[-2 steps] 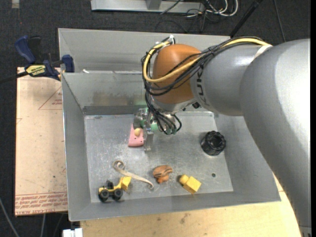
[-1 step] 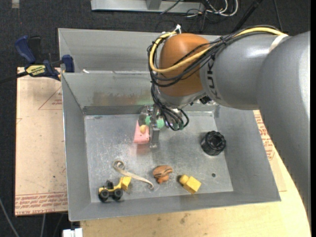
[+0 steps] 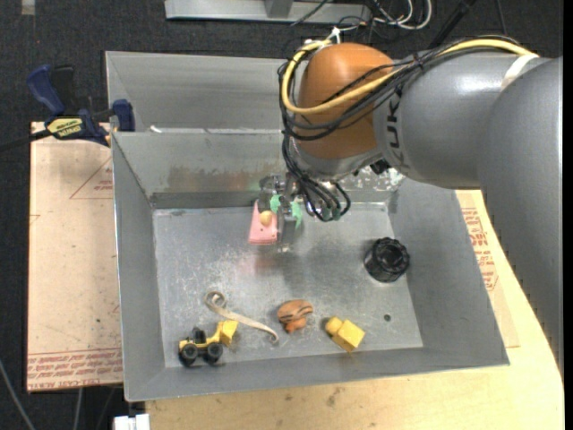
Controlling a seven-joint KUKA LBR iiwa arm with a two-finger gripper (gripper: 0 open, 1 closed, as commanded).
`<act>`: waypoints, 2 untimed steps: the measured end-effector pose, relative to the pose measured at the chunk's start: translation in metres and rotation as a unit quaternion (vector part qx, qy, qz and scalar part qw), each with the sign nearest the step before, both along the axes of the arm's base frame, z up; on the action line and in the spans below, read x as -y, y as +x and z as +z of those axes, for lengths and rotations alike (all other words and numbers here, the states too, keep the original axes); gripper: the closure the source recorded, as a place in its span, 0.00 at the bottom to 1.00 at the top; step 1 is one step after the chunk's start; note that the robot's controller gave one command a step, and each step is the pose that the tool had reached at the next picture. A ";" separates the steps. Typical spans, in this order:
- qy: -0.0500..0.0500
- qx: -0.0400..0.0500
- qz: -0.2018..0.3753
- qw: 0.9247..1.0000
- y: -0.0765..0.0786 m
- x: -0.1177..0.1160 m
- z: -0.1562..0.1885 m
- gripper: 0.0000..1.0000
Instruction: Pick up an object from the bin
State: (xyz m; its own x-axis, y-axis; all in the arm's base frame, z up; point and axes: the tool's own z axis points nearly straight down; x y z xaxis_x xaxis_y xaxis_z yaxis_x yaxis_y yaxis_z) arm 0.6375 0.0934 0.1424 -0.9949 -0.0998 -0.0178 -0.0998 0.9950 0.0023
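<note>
My gripper (image 3: 285, 226) hangs under the orange wrist cover, over the back middle of the bin floor. A small pink block (image 3: 261, 231) with a pale yellow bit on top lies right against the gripper's left side; whether it is gripped cannot be made out. A green piece (image 3: 292, 206) shows at the gripper, and I cannot tell whether it is a loose thing or a part of the hand. A black round cap (image 3: 387, 260) lies to the gripper's right, apart from it.
Along the front of the bin lie a yellow and black toy vehicle (image 3: 205, 344), a beige curved strip (image 3: 240, 315), a brown bun-shaped toy (image 3: 295, 313) and a yellow block (image 3: 345, 332). The arm covers the bin's back right corner.
</note>
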 end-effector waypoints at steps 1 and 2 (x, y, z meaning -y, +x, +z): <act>-0.002 -0.013 0.003 1.000 -0.003 0.000 0.018 1.00; 0.000 0.001 0.009 1.000 0.009 0.017 0.041 1.00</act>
